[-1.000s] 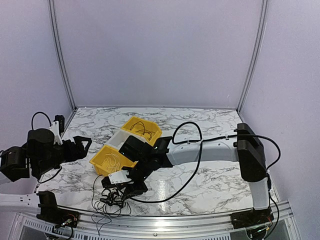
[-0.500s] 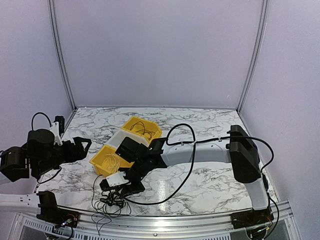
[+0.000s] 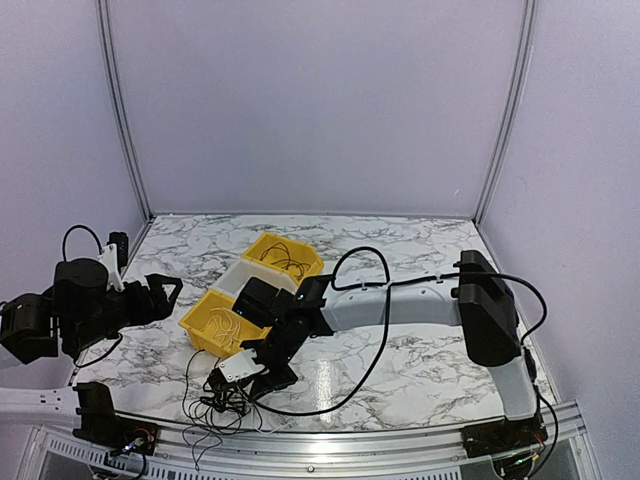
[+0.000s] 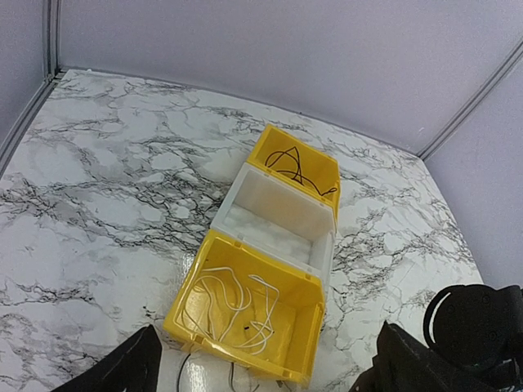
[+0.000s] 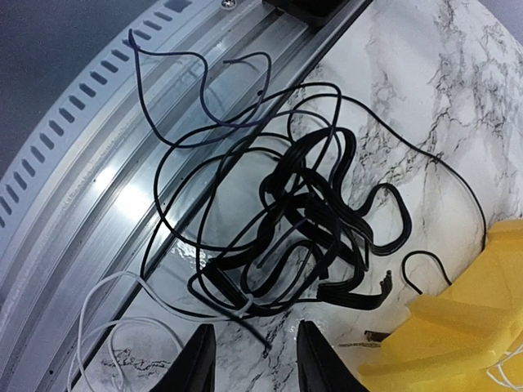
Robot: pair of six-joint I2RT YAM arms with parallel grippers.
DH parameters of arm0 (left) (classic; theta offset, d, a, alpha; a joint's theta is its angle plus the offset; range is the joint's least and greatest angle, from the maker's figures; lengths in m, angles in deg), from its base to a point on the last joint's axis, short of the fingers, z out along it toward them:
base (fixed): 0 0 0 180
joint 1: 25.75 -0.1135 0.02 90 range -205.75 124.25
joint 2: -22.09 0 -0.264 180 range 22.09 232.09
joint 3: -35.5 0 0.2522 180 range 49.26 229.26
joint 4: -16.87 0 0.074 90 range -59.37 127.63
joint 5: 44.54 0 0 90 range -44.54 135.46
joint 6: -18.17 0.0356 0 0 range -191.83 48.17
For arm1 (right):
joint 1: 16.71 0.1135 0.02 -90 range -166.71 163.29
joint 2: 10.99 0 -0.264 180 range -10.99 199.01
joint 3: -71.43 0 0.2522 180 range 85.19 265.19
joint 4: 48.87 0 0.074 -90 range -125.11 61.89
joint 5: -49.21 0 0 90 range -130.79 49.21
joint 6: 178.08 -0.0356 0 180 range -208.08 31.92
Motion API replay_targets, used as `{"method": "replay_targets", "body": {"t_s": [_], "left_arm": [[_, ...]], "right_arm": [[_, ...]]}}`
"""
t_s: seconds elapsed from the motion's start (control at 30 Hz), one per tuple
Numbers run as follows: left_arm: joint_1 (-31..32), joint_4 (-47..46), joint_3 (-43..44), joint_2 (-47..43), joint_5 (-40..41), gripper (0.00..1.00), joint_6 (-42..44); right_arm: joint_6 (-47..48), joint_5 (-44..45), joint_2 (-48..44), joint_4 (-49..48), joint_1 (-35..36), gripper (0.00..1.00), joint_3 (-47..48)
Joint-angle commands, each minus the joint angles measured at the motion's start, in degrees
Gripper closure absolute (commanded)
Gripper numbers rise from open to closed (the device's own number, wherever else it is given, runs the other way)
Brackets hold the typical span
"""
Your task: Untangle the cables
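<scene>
A loose tangle of thin black cables (image 5: 310, 220) with a white one (image 5: 122, 286) lies at the table's near edge, partly over the metal rail; in the top view the tangle (image 3: 222, 403) sits at front left. My right gripper (image 5: 249, 363) is open and empty just above the tangle, its fingertips (image 5: 196, 359) close to a loose black cable end; in the top view it (image 3: 232, 375) hovers over the pile. My left gripper (image 4: 261, 371) is open and empty, raised at the left (image 3: 165, 293). A white cable (image 4: 237, 302) lies in the near yellow bin. A black cable (image 4: 296, 167) lies in the far yellow bin.
Three bins stand in a diagonal row: near yellow bin (image 3: 222, 322), white bin (image 4: 278, 220) in the middle, far yellow bin (image 3: 284, 258). A corner of the near yellow bin (image 5: 466, 318) is close to the tangle. The metal rail (image 5: 98, 188) borders the table front.
My right gripper has moved slightly down and toward the near edge, closer over the tangle. The left arm has not moved.
</scene>
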Motion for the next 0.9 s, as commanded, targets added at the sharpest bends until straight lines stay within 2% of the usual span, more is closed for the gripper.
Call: {"method": "replay_targets", "body": {"t_s": [0.0,0.2,0.37,0.53,0.63,0.7,0.77,0.87], "left_arm": [[-0.4,1.2,-0.9,0.3,0.5,0.05,0.2],[-0.4,1.2,-1.2,-0.2,0.3,0.05,0.3],[-0.4,1.2,-1.6,-0.3,0.4,0.05,0.1],[-0.4,1.0,-1.6,0.6,0.4,0.04,0.1],[-0.4,0.5,-1.5,1.1,0.2,0.04,1.0],[-0.4,-0.2,-1.3,1.7,-0.5,0.04,2.6],[-0.4,-0.9,-1.2,2.3,-2.1,0.04,5.2],[-0.4,-1.9,-2.2,2.4,-6.2,0.03,9.9]], "right_arm": [[3.7,-1.4,1.1,3.8,0.2,0.65,3.8],[3.6,-1.4,1.2,3.7,0.1,0.65,3.9],[3.1,-1.5,1.5,2.5,0.3,0.73,3.6],[3.6,-0.4,3.1,1.9,0.5,0.76,4.8],[3.6,0.1,3.7,2.1,0.5,0.86,5.6],[3.3,2.0,2.4,1.8,0.5,1.00,5.2],[2.8,3.6,0.1,1.9,0.1,1.00,4.8],[1.8,1.7,-3.9,3.9,-1.4,1.00,5.8]]}}
